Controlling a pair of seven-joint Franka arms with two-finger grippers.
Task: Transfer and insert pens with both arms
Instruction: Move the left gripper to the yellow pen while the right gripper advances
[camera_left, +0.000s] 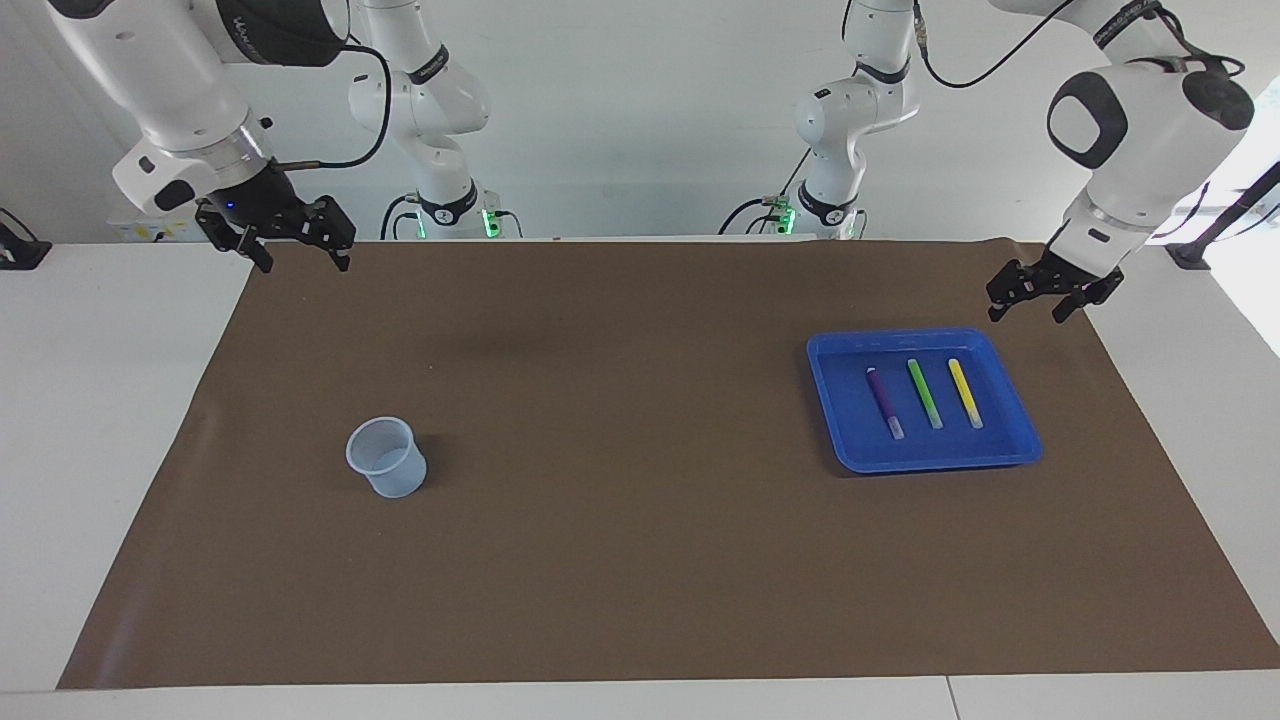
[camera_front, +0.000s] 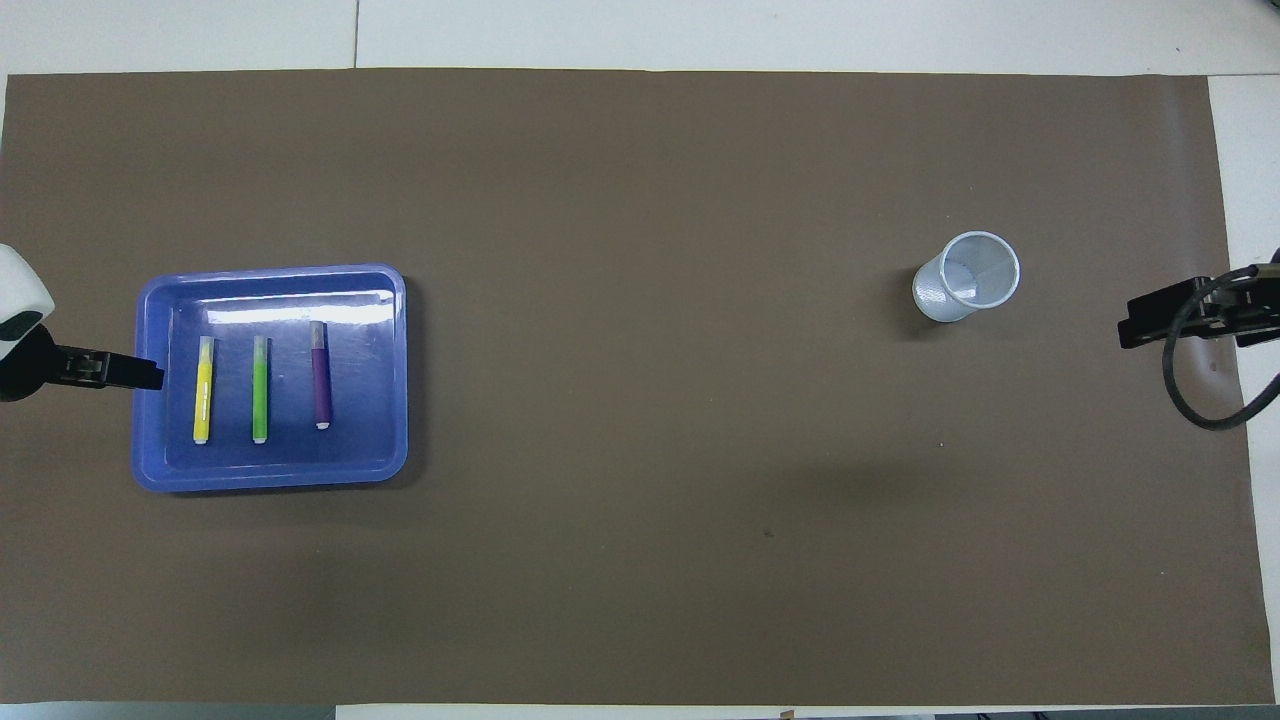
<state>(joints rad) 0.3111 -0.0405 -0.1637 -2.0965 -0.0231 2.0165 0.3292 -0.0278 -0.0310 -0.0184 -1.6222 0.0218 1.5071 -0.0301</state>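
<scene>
three pens (camera_left: 921, 395) in tray (camera_left: 1018, 437), left claw (camera_left: 1046, 295) above tray edge

White table (camera_left: 120, 400) – brown mat (camera_left: 600, 560), blue tray (camera_left: 925, 460), pale cup (camera_left: 388, 458)

Three pens (camera_left: 925, 395) lie side by side, apart, in a tray (camera_left: 1015, 455) on a mat (camera_left: 640, 560) toward the left arm's end of the table. A cup (camera_left: 386, 457) stands upright on the mat toward the right arm's end, well apart from the tray. The mat covers most of the table (camera_left: 110, 330).
</scene>
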